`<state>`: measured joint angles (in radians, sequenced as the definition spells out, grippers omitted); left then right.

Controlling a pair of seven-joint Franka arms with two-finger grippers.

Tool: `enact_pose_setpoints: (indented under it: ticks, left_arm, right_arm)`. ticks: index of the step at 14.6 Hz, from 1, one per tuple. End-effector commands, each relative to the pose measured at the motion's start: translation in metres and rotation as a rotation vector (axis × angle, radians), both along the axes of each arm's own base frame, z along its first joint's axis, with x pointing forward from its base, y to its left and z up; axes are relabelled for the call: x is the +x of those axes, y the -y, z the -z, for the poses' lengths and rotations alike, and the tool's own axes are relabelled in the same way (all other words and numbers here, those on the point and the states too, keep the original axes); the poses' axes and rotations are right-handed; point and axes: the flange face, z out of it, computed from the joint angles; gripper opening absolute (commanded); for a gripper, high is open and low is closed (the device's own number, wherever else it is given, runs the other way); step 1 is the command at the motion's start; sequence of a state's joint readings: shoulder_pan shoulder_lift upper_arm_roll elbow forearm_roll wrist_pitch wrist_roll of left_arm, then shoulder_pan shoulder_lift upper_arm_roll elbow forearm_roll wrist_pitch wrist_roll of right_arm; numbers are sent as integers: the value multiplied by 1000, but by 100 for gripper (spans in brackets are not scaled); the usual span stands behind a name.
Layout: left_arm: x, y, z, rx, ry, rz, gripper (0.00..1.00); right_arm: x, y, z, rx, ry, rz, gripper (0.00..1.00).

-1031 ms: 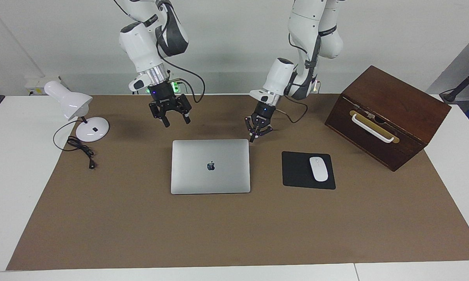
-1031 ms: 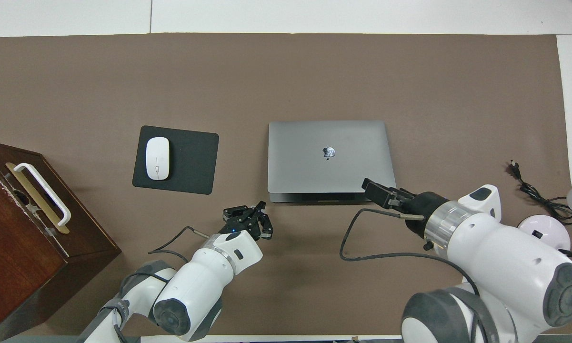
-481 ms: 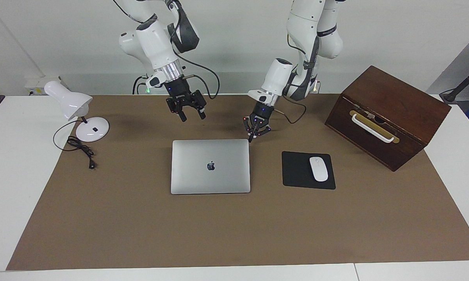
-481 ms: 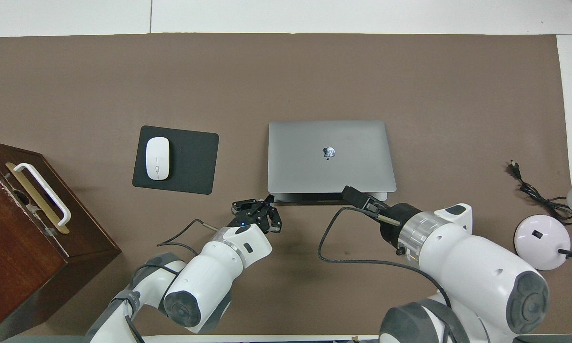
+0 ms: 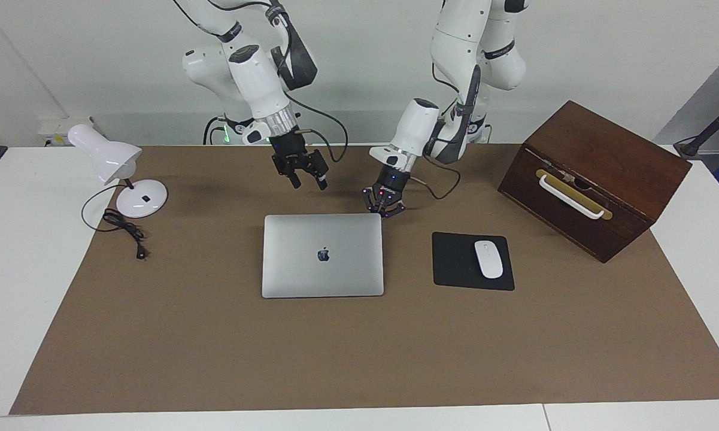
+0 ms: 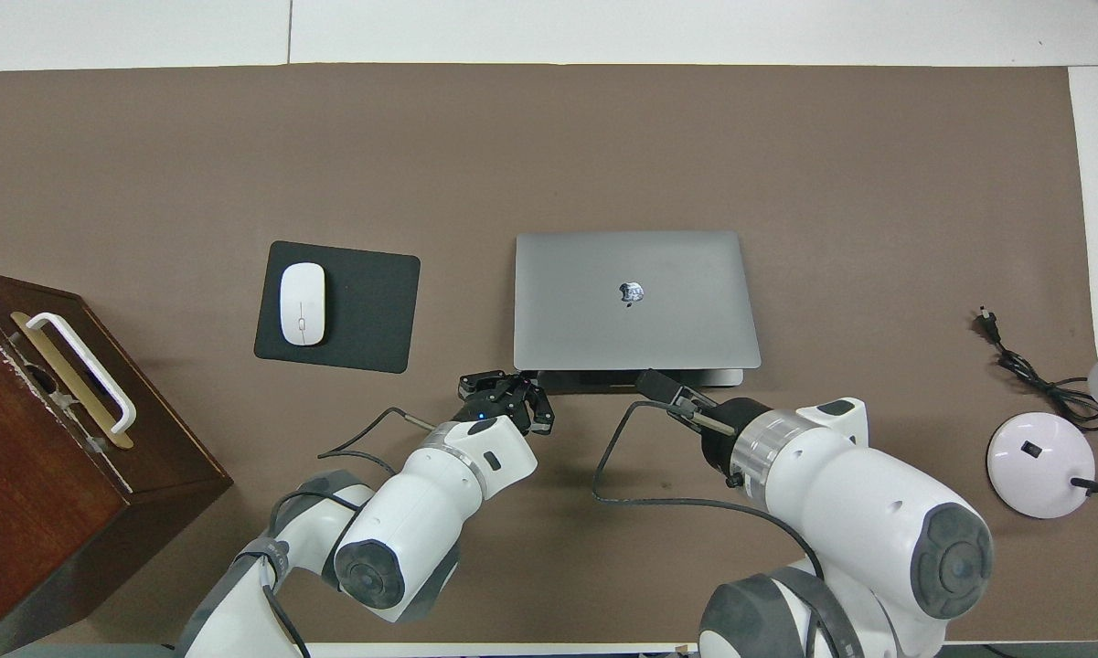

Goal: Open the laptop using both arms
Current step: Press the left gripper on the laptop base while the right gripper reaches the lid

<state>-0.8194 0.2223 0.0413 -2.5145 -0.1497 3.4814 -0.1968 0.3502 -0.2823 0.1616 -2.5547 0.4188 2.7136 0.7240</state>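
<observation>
Laptop (image 5: pixel 322 255) lies partly open; the left gripper (image 5: pixel 384 205), pinched empty, is set at its near corner, the right gripper (image 5: pixel 303 173), spread, above its near edge.

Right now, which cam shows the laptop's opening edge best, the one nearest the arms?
Overhead view. The laptop shows its edge nearest the robots as a dark seam under the lid, with the left gripper and the right gripper beside it. The facing view shows only the top of the lid, no seam.
</observation>
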Motion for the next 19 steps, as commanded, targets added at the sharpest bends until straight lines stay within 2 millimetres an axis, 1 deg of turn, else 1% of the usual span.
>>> enact_pose_setpoints:
  ticks: [1,6,9,11,12,19]
  left_arm:
    - [8,10,9,-2,16,-2,0]
    - [13,7,15,13,15,2,0]
    - [13,6,21,33,16,16,0]
    - [13,5,25,60,25,43,0]
    - [13,5,28,66,23,47,0]
    - [21,-6,34,109,38,70,0]
  right_arm:
    - [-2,-2,4,15,-7,14,100]
    - [3,-5,19,0,-29,6,100]
    - [10,-8,32,-6,-49,8,100]
    - [18,-10,38,-7,-60,8,100]
    - [24,-10,38,-5,-55,11,100]
    - [51,-1,56,-21,-55,3,100]
